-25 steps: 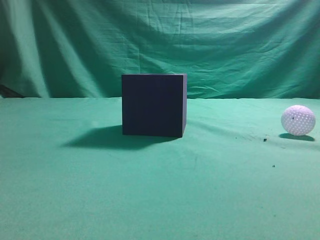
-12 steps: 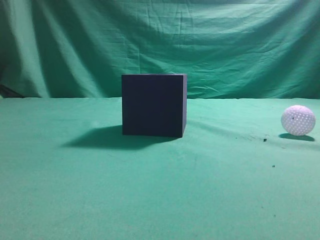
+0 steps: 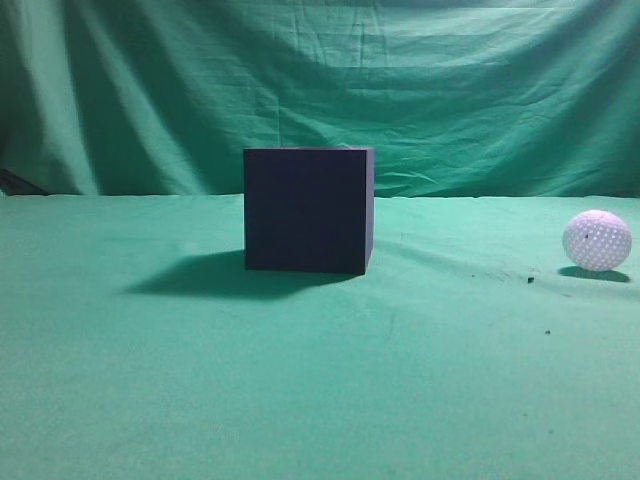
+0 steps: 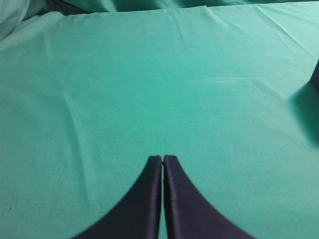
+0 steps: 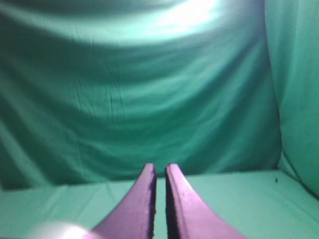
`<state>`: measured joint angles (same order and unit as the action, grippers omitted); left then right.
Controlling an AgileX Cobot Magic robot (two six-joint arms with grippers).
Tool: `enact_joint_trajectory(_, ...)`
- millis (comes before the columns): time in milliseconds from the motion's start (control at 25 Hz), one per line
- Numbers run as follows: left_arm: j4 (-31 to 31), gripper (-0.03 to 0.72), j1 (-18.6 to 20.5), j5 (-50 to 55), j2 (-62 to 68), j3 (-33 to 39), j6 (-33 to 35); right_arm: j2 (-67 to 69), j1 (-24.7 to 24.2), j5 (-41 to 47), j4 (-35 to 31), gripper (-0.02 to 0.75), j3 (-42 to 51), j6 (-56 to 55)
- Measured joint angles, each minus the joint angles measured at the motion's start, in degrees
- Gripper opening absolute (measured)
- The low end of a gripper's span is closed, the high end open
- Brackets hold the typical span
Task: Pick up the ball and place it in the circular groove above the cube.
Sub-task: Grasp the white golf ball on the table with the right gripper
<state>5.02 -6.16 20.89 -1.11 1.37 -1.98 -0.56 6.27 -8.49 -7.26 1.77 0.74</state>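
The dark navy cube [image 3: 308, 210] stands on the green cloth at the middle of the exterior view; its top face and any groove are hidden at this height. The white dimpled ball [image 3: 597, 240] rests on the cloth far right. Neither gripper shows in the exterior view. In the left wrist view my left gripper [image 4: 163, 158] is shut and empty above bare cloth, with the cube's edge [image 4: 316, 75] at the far right. In the right wrist view my right gripper [image 5: 160, 167] is shut and empty, and a blurred white patch, apparently the ball [image 5: 52, 231], lies at the bottom left.
A green cloth covers the table [image 3: 320, 380] and hangs as a backdrop [image 3: 450, 90] behind it. Small dark specks [image 3: 530, 280] lie on the cloth near the ball. The cube casts a shadow [image 3: 200, 275] to its left.
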Motion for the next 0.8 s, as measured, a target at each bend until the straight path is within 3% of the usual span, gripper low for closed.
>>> enact_joint_trajectory(200,0.0,0.0,0.0,0.0,0.0,0.0,0.0,2.3,0.0,4.3,-0.3,0.049,-5.2,-0.3)
enact_joint_trajectory(440,0.0,0.0,0.0,0.0,0.0,0.0,0.0,18.4,0.0,14.4,-1.1,0.049,-15.8,-1.2)
enact_joint_trajectory(800,0.0,0.0,0.0,0.0,0.0,0.0,0.0,37.7,0.0,20.6,-7.7,0.049,-22.2,0.6)
